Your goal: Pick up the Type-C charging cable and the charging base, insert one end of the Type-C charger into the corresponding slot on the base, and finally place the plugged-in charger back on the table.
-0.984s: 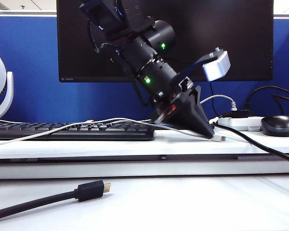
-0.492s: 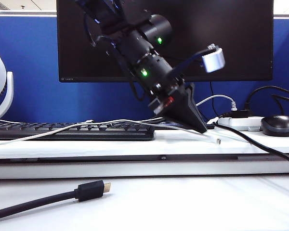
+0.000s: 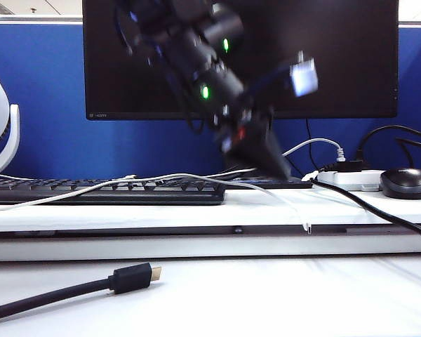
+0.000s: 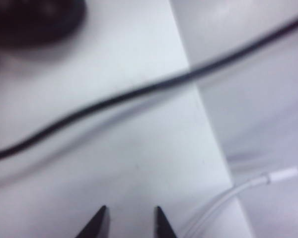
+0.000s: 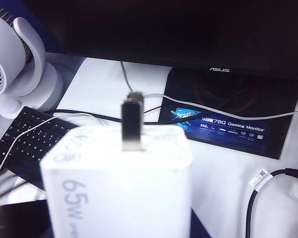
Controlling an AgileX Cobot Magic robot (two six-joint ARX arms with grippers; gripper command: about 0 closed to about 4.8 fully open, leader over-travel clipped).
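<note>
The boxy white plastic charging base (image 5: 121, 193) looks smooth and faintly glossy, with dull metal prongs. The thin white cable (image 4: 223, 203) has a slick plastic skin. The plain white counter (image 3: 266, 295) is smooth and satin; the black rubbery cable (image 3: 49, 297) looks matt.

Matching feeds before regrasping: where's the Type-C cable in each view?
Exterior: cable draped over the keyboard, its plug hanging off the shelf edge.
Left wrist: plug end beside the open left tool, past the shelf edge.
Right wrist: likely the thin cord over the keyboard, behind the base that the unseen right tool holds.
Landmarks: keyboard, shelf edge.
</note>
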